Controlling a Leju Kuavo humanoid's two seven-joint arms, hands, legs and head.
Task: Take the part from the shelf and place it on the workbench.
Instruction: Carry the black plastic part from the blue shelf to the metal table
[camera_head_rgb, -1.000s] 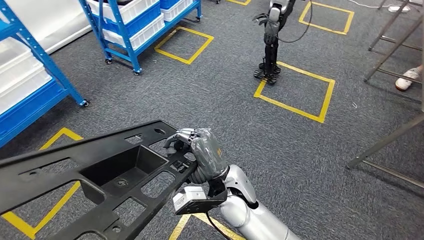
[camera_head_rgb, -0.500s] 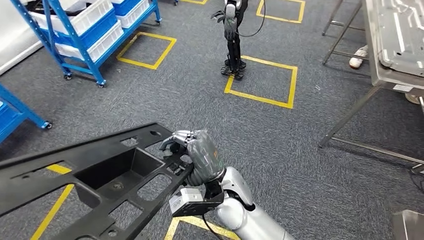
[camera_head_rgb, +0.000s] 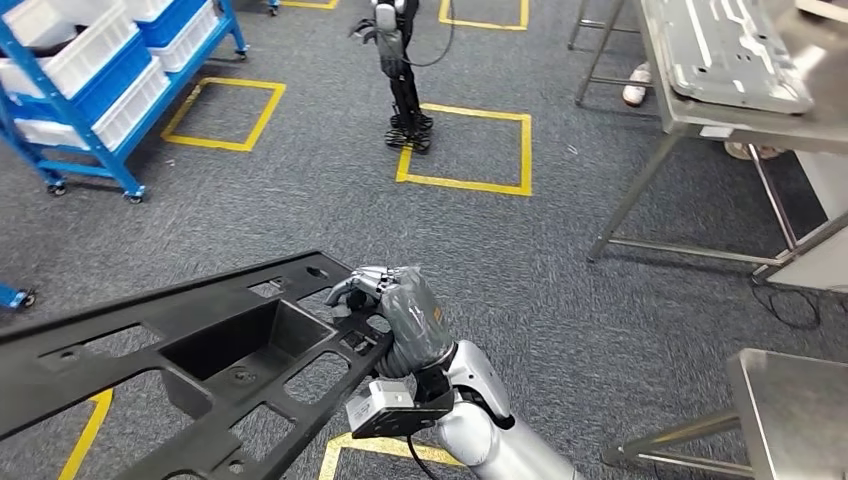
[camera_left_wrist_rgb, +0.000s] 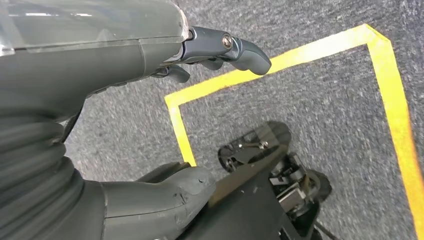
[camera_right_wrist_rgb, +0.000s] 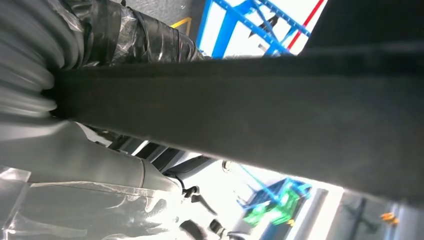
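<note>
The part is a long black plastic frame with a box-shaped recess and several cut-outs, carried low across the left of the head view. My right hand grips its right end, fingers curled over the top edge. In the right wrist view the frame's dark edge crosses the picture, with my right hand's taped fingers wrapped over it. The steel workbench stands at the far right with a silver metal panel lying on it. My left hand hangs over the carpet, fingers apart and holding nothing.
Blue shelving with white bins stands at the far left. Another humanoid robot stands beside a yellow floor square. A person's shoe shows under the workbench. A second steel table sits at the near right.
The whole view has swung right: the shelves slid off to the left and the workbench came into view. My right hand keeps the same grip on the frame.
</note>
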